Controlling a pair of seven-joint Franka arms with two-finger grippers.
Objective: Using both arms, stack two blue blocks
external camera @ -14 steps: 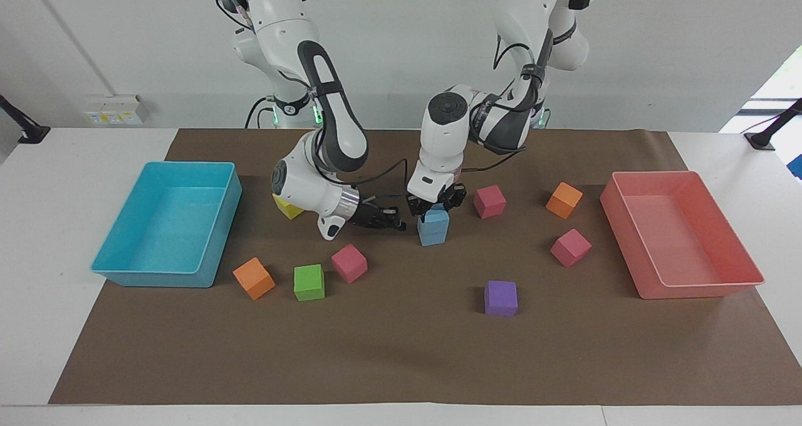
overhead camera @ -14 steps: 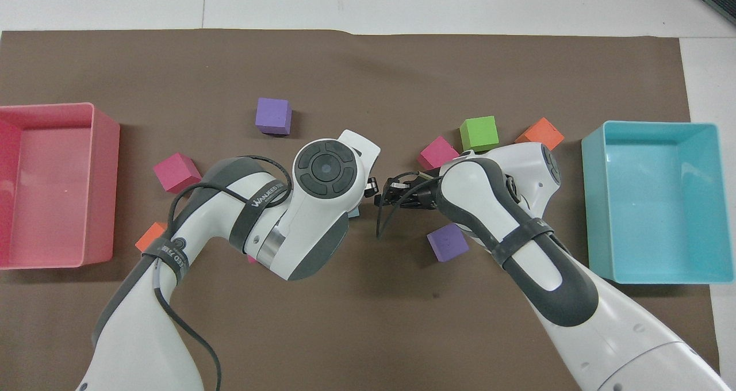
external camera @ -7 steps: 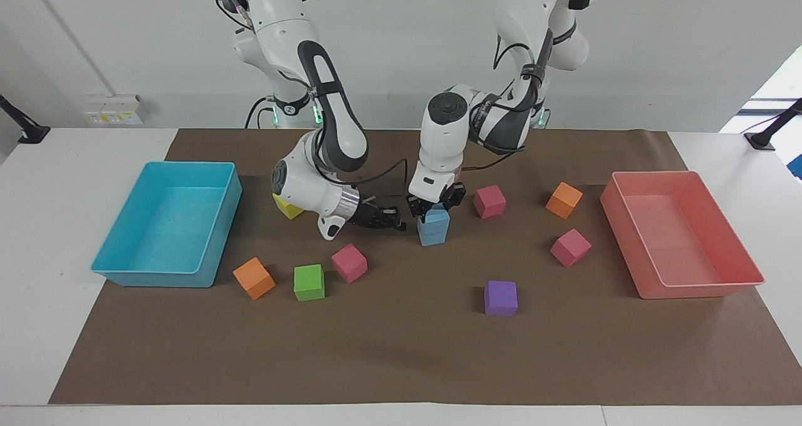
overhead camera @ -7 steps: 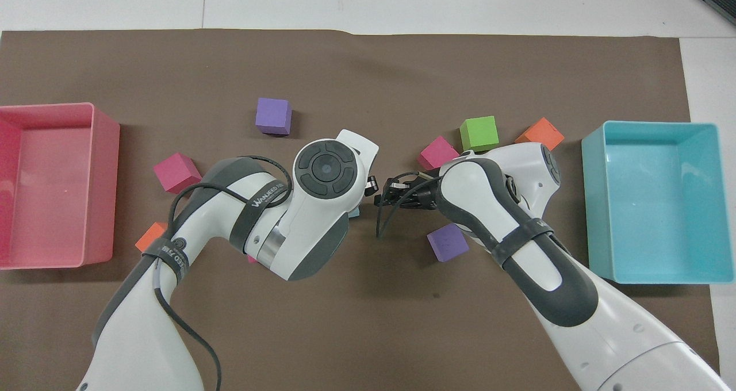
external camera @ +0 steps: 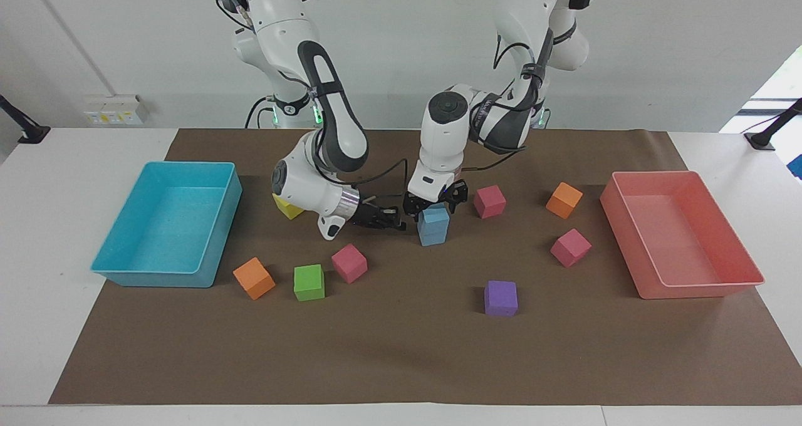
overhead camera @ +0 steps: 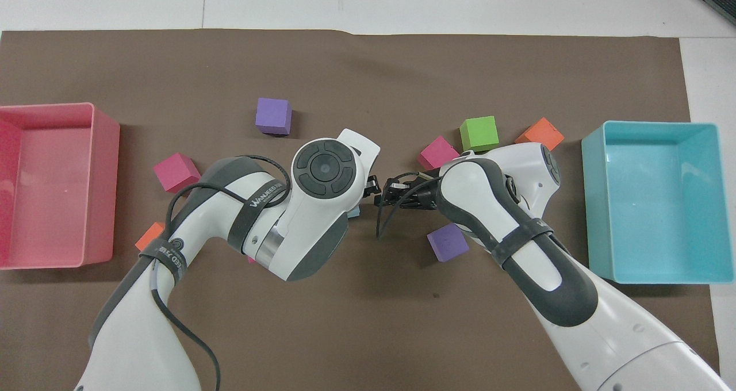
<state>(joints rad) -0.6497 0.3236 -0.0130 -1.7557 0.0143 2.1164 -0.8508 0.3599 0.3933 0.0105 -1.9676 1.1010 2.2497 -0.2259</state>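
Now your left gripper (external camera: 435, 202) stands apart directly over the blue blocks (external camera: 433, 225) at frame centre; right gripper (external camera: 396, 220), pinched together, waits beside.

White table (external camera: 75, 163) under brown paper (external camera: 401, 351): two bins (external camera: 207, 213), scattered coloured cubes (external camera: 500, 298).

Blue blocks (external camera: 433, 225), stacked: matt, foam-like, faintly grainy. Brown sheet (external camera: 401, 351) under them: matt paper, flat, faint creases near its edge. Turquoise bin (external camera: 135, 269) and pink bin (external camera: 702, 288), at either end of the sheet: smooth, glossy plastic. Arms (external camera: 326, 113): glossy white shells, dark matt bands. Table (external camera: 44, 225): smooth white.
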